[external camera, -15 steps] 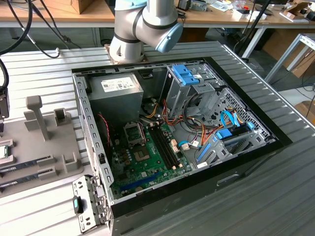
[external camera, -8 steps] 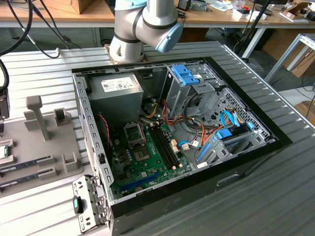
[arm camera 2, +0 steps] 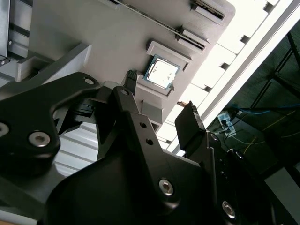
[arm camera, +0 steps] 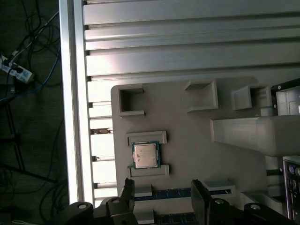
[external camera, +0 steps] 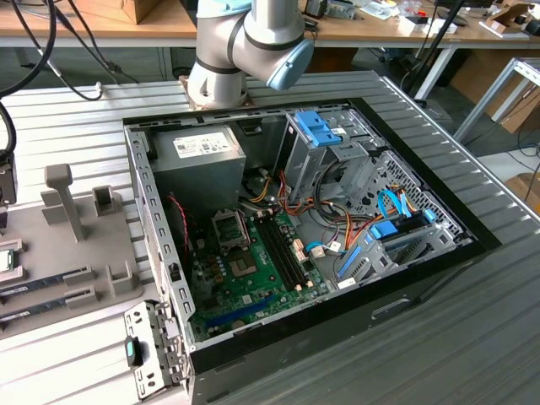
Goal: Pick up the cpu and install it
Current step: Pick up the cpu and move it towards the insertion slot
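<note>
The cpu [arm camera: 146, 155] is a small square chip with a silver top and a green rim. It lies flat in a shallow holder on the grey parts tray [arm camera: 187, 122], and it also appears in the second wrist view [arm camera 2: 161, 72]. My gripper [arm camera: 163, 192] hovers above the tray beside the chip, apart from it. Its black fingers [arm camera: 199, 193] stand spread, with nothing between them, which is also how the gripper [arm camera 2: 159, 101] looks in the second wrist view. In the exterior view the cpu [external camera: 6, 261] sits at the far left edge.
The open computer case [external camera: 295, 245] lies on the ribbed metal table [external camera: 472, 169], with a metal-framed socket [external camera: 229, 228] on its green motherboard and a grey power-supply box [external camera: 198, 164] behind. Memory sticks [external camera: 42, 291] and upright grey holders [external camera: 63, 202] stand on the tray.
</note>
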